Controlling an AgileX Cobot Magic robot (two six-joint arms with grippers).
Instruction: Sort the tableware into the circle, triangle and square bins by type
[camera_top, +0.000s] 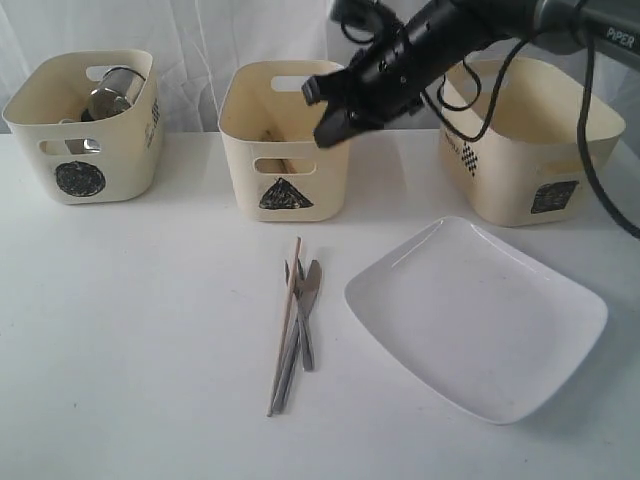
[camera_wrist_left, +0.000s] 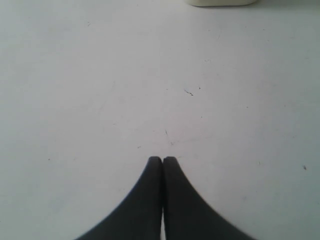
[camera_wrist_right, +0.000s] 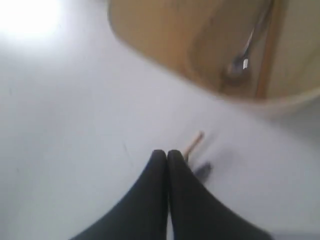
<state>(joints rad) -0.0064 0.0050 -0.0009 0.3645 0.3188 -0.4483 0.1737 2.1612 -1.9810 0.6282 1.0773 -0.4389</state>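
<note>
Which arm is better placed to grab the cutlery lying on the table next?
Probably the right. The right gripper hangs shut by the triangle bin, just beyond the cutlery, and its wrist camera sees a chopstick tip. The left gripper faces only bare table.

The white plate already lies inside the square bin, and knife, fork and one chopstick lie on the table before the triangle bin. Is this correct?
Not fully. The exterior view shows the white plate outside the square bin, flat on the table in front of it. The knife, fork and chopstick do lie on the table before the triangle bin.
</note>
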